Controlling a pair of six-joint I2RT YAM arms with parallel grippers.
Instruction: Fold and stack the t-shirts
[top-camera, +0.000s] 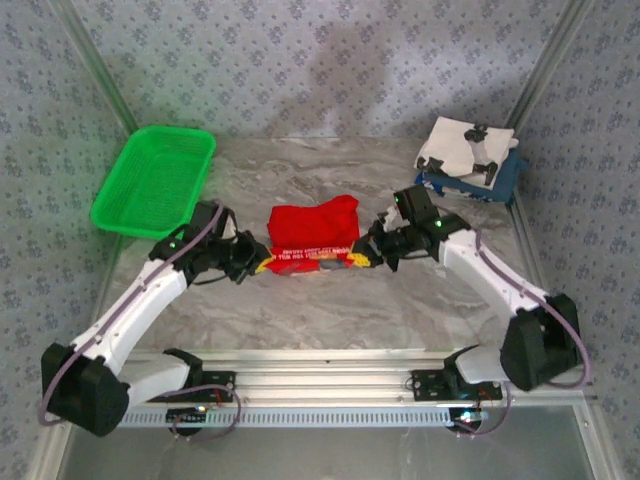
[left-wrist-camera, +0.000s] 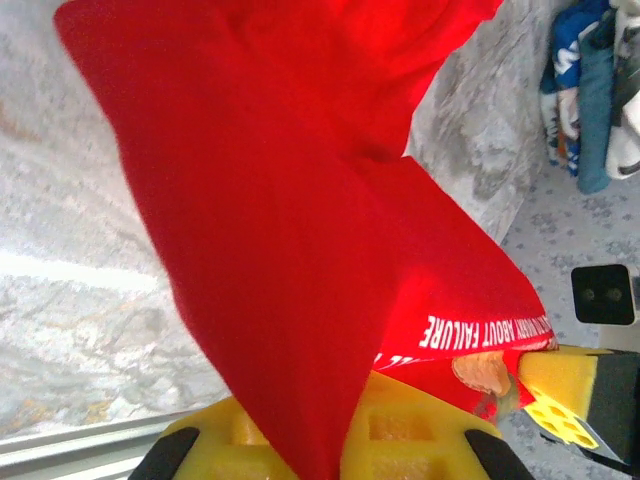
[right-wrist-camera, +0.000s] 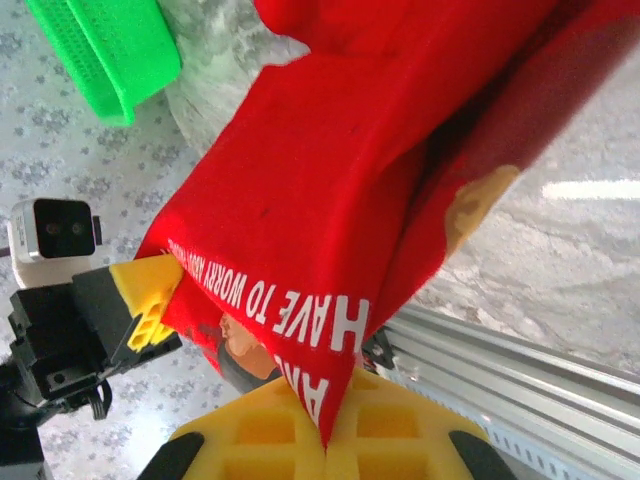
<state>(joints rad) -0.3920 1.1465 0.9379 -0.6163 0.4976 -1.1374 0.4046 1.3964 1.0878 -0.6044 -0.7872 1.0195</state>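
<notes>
Left gripper, right gripper clamped on near corners of bright red cloth t-shirt. Long axis left-right, body apparently farther.

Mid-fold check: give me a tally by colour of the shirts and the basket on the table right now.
Red t-shirt: 1
White t-shirt: 1
Navy t-shirt, under the white one: 1 that I can make out
Green basket: 1
Total: 4
</notes>
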